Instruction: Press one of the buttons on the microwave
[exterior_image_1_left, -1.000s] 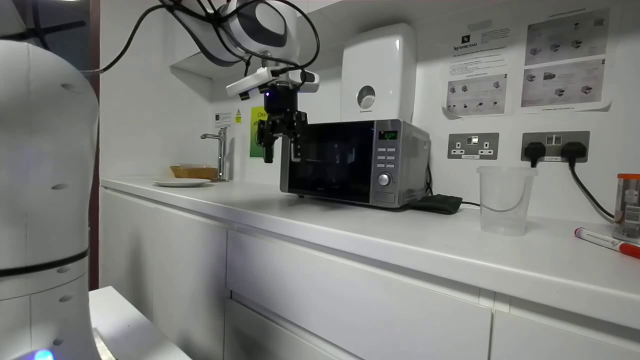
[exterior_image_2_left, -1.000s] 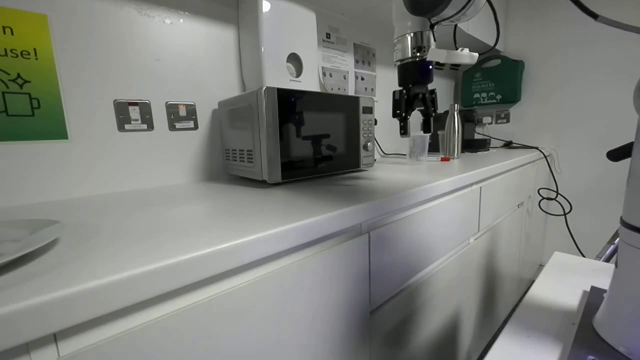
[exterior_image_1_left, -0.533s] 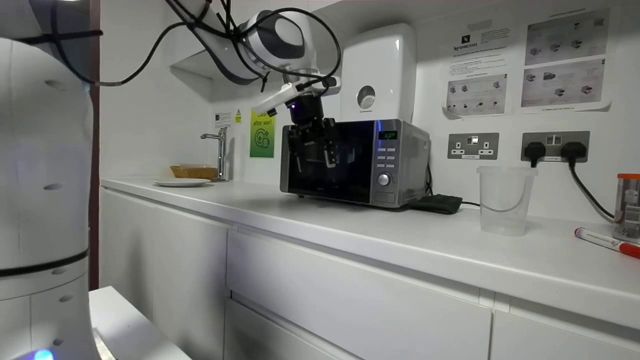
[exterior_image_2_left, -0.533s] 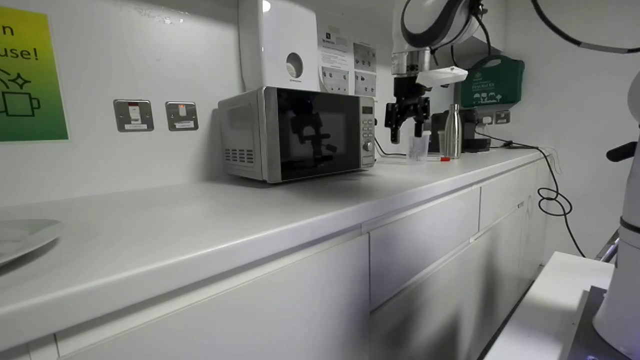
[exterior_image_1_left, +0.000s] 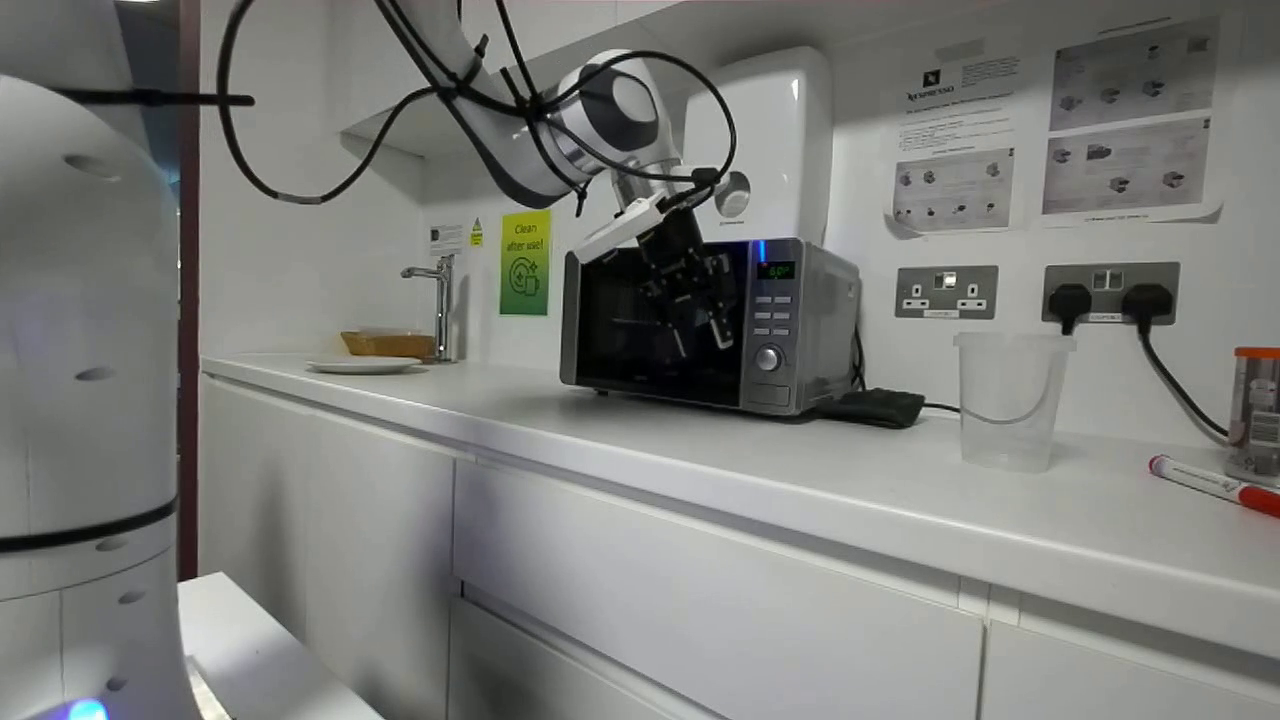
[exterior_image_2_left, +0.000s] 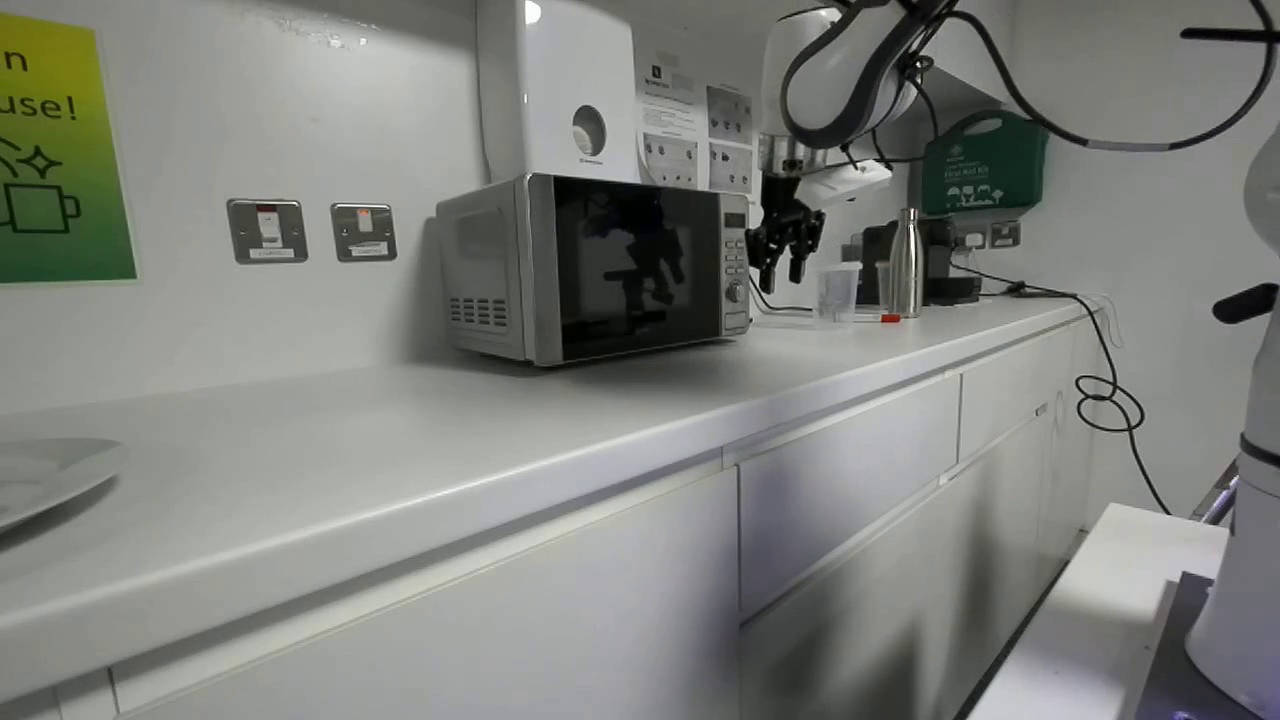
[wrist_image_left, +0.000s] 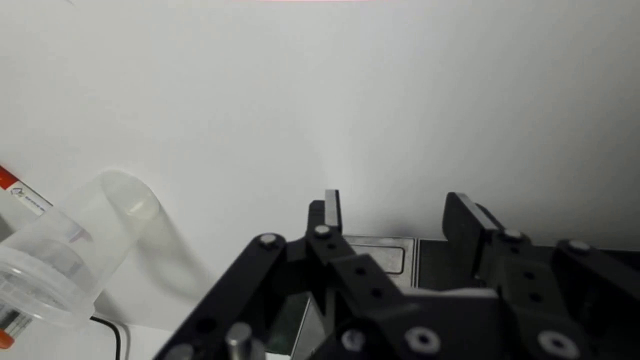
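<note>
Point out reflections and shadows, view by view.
In an exterior view, the microwave's black glass door mirrors dark shapes, apparently including the gripper; in an exterior view, a blue glint shows above the microwave's green display; in the wrist view, the translucent plastic bucket casts a soft shadow on the white worktop, which darkens toward the right.

This is a kitchen, and it looks like one that people share. A microwave (exterior_image_2_left: 595, 270) sits on a long white counter (exterior_image_2_left: 400, 440) with white cupboards (exterior_image_1_left: 320, 500) under it. If you face the front of the microwave, a tap (exterior_image_1_left: 443, 310) and a white plate (exterior_image_1_left: 365, 368) are off to its left. Between the tap and the microwave, a green and yellow sign (exterior_image_1_left: 525, 262) says "Clean after use!" To the right of the microwave, a paper (exterior_image_1_left: 955, 140) on the wall (exterior_image_1_left: 860, 180) says "Nespresso", with plug sockets (exterior_image_1_left: 947, 292) under it. Much farther right is a green First Aid Kit (exterior_image_2_left: 985, 165).
</note>
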